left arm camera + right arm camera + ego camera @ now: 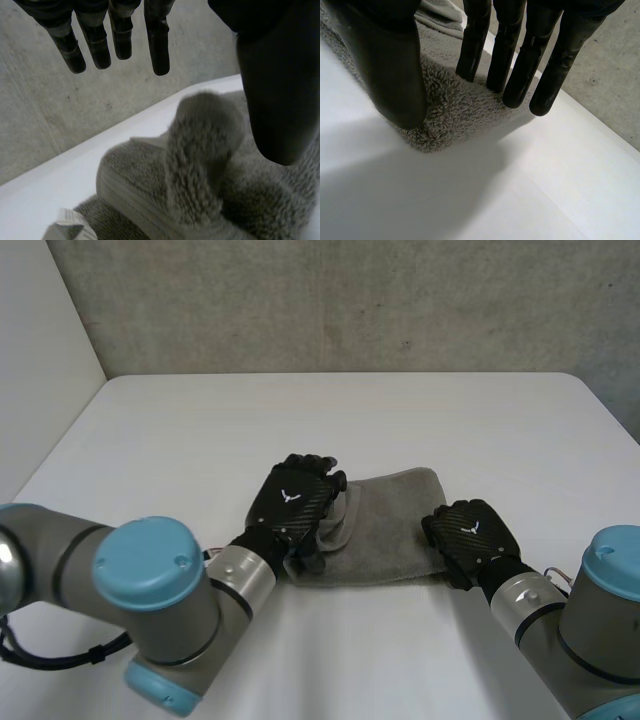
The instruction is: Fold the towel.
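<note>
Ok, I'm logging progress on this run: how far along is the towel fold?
Mostly done: the towel already lies as a compact layered strip on the table. In hand: the right hand presses straight fingers on one end, while the left hand is open over the other end. Left: that end is bunched into a hump, so it probably needs flattening.

A white surface (330,420) with rounded far corners was seen. A rough grey wall (350,300) was seen behind it, dotted with small dark specks. A plain white wall (40,330) was seen at its left side. The surface was lit by soft light.
</note>
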### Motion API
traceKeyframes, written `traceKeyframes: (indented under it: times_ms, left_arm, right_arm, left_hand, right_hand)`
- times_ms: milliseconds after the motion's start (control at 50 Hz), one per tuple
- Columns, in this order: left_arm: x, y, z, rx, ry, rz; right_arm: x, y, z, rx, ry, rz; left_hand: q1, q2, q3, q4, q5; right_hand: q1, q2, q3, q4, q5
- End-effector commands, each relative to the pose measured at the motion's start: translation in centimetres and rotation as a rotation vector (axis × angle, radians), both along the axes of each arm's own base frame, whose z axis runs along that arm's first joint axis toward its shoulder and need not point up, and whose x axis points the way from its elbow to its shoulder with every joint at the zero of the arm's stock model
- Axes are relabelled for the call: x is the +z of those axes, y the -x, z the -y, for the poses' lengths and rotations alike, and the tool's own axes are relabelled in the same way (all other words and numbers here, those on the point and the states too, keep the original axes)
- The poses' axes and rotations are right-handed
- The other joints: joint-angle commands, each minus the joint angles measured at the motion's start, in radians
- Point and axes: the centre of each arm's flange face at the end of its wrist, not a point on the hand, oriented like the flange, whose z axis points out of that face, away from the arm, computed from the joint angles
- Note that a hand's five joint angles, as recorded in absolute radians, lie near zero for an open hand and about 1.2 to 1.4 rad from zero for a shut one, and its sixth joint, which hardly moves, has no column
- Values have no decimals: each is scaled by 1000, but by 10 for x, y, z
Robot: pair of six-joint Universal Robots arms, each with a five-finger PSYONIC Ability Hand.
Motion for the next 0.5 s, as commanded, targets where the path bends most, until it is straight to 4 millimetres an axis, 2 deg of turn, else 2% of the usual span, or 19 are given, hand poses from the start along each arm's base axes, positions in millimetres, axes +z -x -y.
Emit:
traceKeyframes:
  times_ms: [20,120,280,340,380,500]
  left_arm:
    - [-17,9,14,17,-12,9]
    - [-20,10,25,72,-4,7]
    - [-18,-2,42,259,17,3]
    - [-17,-13,50,363,22,5]
    - [-18,-28,59,473,22,18]
    - [-21,-45,64,546,2,40]
  right_arm:
    - [0,0,0,0,0,-1]
    - [0,0,0,1,-1,-3]
    - [-1,-3,-2,13,0,-4]
    - [-2,-3,-3,13,-2,-6]
    - [-1,-3,-3,13,-2,-5]
    - [-1,-3,-3,17,-3,-4]
  left_hand:
    - [-48,-49,-53,-57,-34]
    - [-39,-40,-44,-48,-25]
    - [-42,-43,-47,-51,-28]
    - [-39,-40,-44,-48,-25]
    - [-42,-43,-47,-51,-28]
    - [-45,-46,-50,-54,-31]
  right_hand:
    - [-7,-6,-8,-8,-1]
    - [-4,-3,-5,-5,2]
    - [-4,-3,-5,-5,2]
    - [-4,-3,-5,-5,2]
    - [-4,-3,-5,-5,2]
    - [-1,-1,-2,-2,5]
